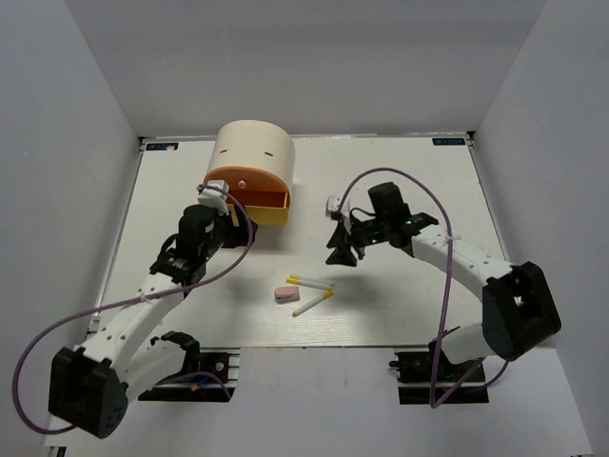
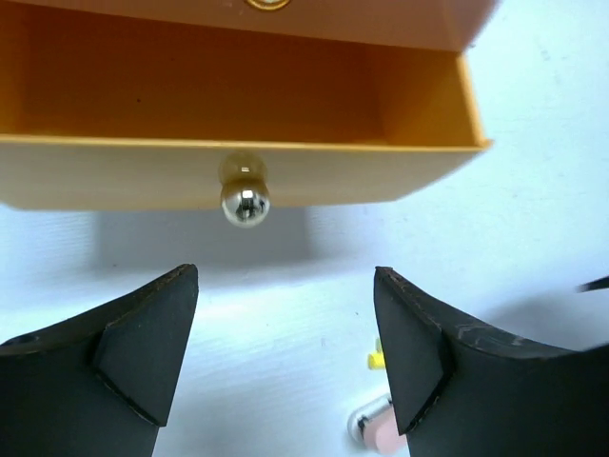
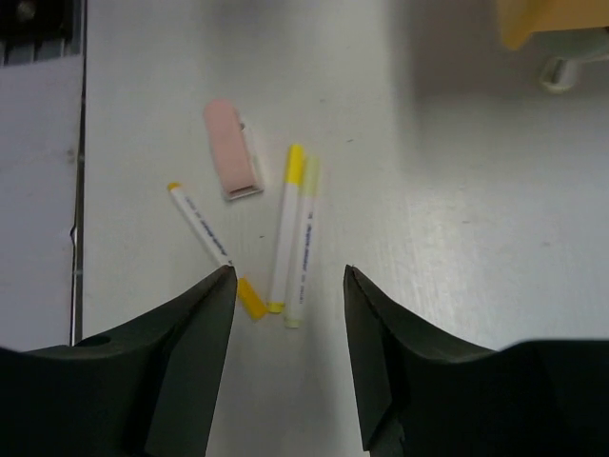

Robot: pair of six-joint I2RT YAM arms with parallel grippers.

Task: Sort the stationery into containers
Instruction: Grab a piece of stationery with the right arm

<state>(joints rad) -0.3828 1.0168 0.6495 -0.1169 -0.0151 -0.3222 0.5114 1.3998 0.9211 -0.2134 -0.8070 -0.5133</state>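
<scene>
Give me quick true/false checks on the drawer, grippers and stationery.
1. The lower drawer is pulled open. True.
2. The left gripper is shut on the knob. False: its jaws are open and the knob sits beyond the fingertips, untouched.
3. The stapler lies in the drawer. False: it is on the table beside the pens.
4. The right gripper is open and holds nothing. True.
</scene>
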